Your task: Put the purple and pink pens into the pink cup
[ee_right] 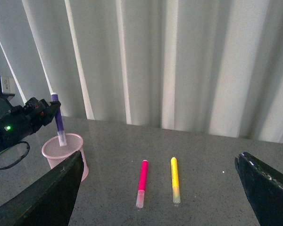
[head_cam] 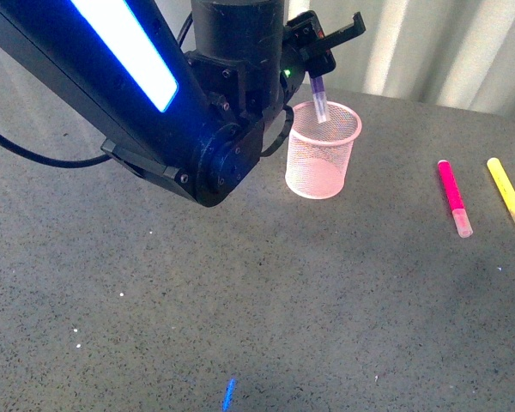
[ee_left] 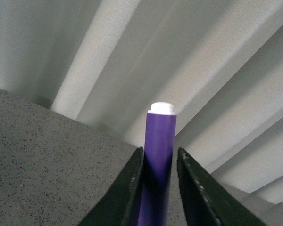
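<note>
The left end effector [ee_left: 159, 155] grips the purple pen [head_cam: 318, 101], tip at the mouth of the pink cup [head_cam: 319, 167]. The pink pen [head_cam: 452, 196] lies on the surface [head_cam: 240, 300] right of the cup. The right end effector [ee_right: 159, 157] is wide open.

1. The pink cup [head_cam: 322, 163] is fine wire mesh with a smooth, solid rim.
2. The purple pen [ee_left: 158, 155] is smooth, slightly glossy plastic; its cap looks translucent.
3. The tabletop [head_cam: 240, 300] is matt grey, finely speckled like stone.
4. The curtain [ee_right: 179, 61] is matt, pleated pale cloth.
</note>
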